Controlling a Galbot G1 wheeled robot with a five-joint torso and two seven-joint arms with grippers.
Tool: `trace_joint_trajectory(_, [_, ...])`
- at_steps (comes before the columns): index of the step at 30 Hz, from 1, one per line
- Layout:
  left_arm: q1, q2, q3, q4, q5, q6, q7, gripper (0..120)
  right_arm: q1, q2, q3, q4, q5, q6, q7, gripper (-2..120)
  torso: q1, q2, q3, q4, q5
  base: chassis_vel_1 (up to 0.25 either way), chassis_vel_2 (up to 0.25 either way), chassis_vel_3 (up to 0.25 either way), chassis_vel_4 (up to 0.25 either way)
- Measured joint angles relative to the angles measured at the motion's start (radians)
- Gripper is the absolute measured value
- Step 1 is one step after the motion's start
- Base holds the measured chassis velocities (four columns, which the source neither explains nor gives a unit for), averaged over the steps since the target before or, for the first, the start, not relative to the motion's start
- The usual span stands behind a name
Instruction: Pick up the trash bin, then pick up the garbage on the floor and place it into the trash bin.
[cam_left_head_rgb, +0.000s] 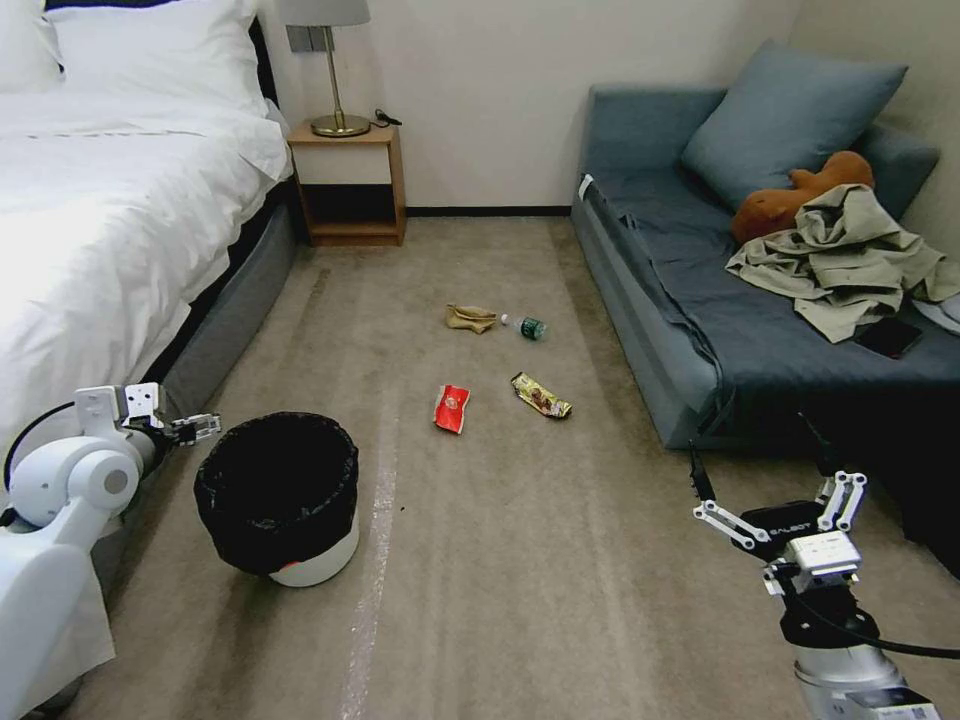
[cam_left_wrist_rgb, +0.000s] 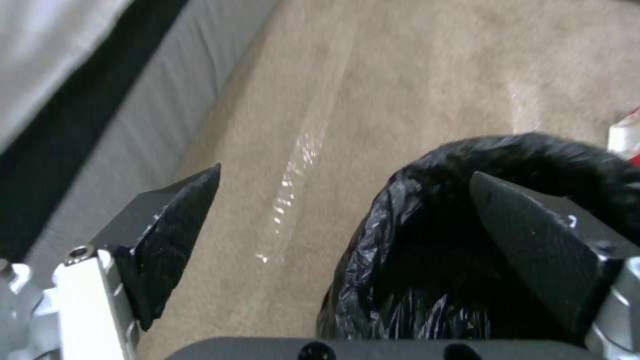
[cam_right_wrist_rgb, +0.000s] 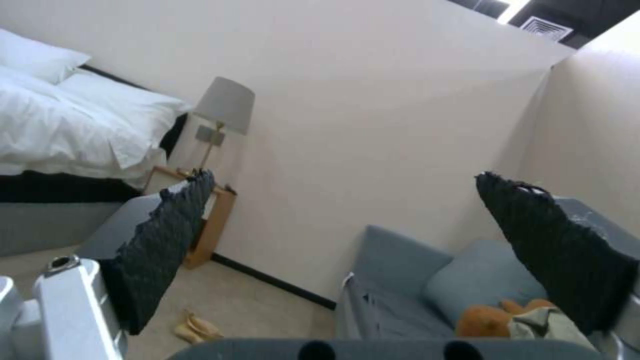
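One round white trash bin lined with crinkled black plastic bag (cam_left_head_rgb: 277, 495), upright on tan short-pile carpet (cam_left_head_rgb: 520, 560) by bed. Four litter pieces mid-floor: red wrapper (cam_left_head_rgb: 452, 408), gold-brown wrapper (cam_left_head_rgb: 541, 396) lying diagonal, clear green-label bottle (cam_left_head_rgb: 524, 325) cap toward tan paper bag (cam_left_head_rgb: 470, 318). Left gripper (cam_left_wrist_rgb: 343, 192) fingers apart, beside bin. Right gripper (cam_left_head_rgb: 765, 478) fingers apart, aloft near sofa

We are seeing the tan carpet (cam_left_head_rgb: 560, 560) carrying the black-lined trash bin (cam_left_head_rgb: 278, 495), red wrapper (cam_left_head_rgb: 452, 408), gold-brown wrapper (cam_left_head_rgb: 541, 396), green-labelled bottle (cam_left_head_rgb: 525, 325) and crumpled paper bag (cam_left_head_rgb: 470, 318).
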Motion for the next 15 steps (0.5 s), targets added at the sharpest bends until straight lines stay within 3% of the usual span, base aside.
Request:
trace_joint_trajectory(5, [-0.061, -0.017, 0.065, 0.077, -0.015, -0.001, -0.010, 100, 0.010, 0.000, -0.009, -0.010, -0.005, -0.006, 0.001, 100, 0.000, 0.000, 0.000, 0.0000, -0.0001, 0.000, 0.000, 0.000, 0.000])
trace_joint_trajectory(6, [-0.103, -0.045, 0.102, 0.127, -0.009, -0.003, -0.014, 100, 0.016, 0.000, -0.009, -0.018, -0.005, -0.010, 0.002, 100, 0.000, 0.000, 0.000, 0.0000, -0.0001, 0.000, 0.000, 0.000, 0.000])
trace_joint_trajectory(13, [-0.176, -0.081, 0.164, 0.190, 0.005, -0.005, -0.014, 100, 0.029, 0.000, -0.001, -0.041, -0.002, -0.015, 0.005, 100, 0.000, 0.000, 0.000, -0.0001, 0.0000, 0.000, 0.000, 0.000, 0.000])
trace_joint_trajectory(15, [-0.237, -0.096, 0.212, 0.247, -0.016, -0.007, -0.032, 100, 0.049, 0.000, 0.002, -0.057, 0.003, -0.022, 0.011, 100, 0.000, 0.000, 0.000, -0.0002, 0.0001, 0.000, 0.000, 0.000, 0.000])
